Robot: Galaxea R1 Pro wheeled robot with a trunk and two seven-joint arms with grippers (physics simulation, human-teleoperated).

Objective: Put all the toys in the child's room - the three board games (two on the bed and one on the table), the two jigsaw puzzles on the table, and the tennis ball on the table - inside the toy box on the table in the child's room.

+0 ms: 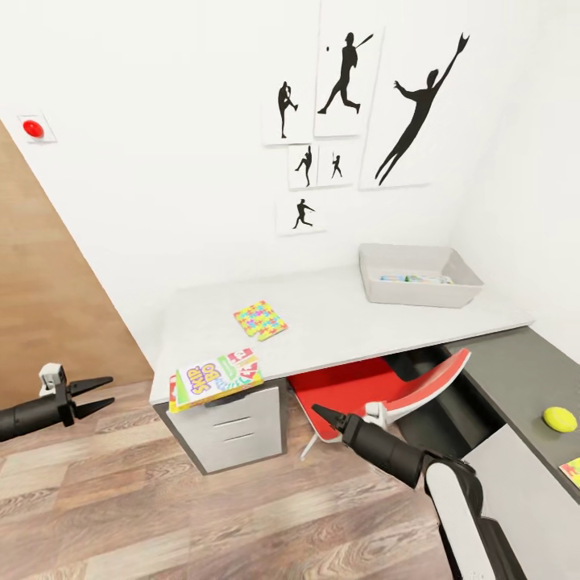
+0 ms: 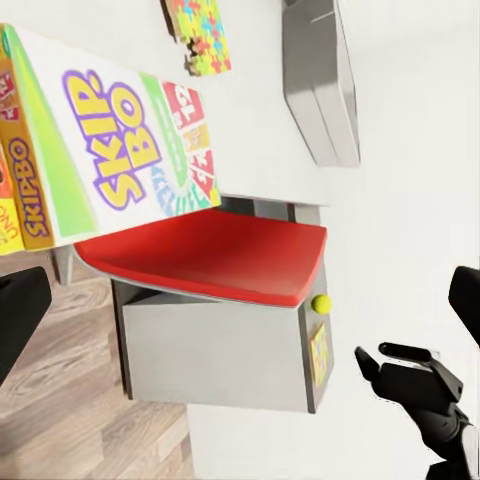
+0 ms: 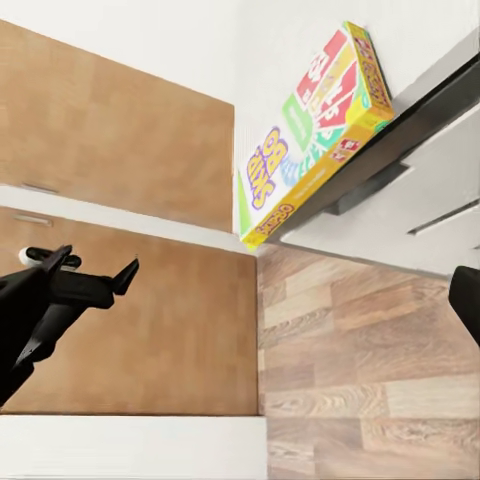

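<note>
Approach work is occupying both arms, since neither end effector is holding anything: the left end effector is hovering at the left edge of the head view over the wood floor with its two fingers spread apart, while the right end effector is pointing up-left from the lower centre, its fingers also spread apart. Just beyond them, the SKIP BO board game is lying flat on the near-left corner of the table, its edge jutting a little past the rim, above the grey drawer cabinet. That overhang looks like the best handle, so I judge the left arm should be coming in level with the tabletop and closing across the protruding edge rather than pressing down from above, where a flat box offers little to pinch. A jigsaw puzzle is resting farther in, toward the frame's centre, well apart from the game. A red chair is tucked under the table's middle. At the lower right, on the dark lower section, the tennis ball is sitting near another patterned box cut by the frame edge. Farthest back, at the right centre, the toy box is standing against the wall, something pale already lying inside it.
</note>
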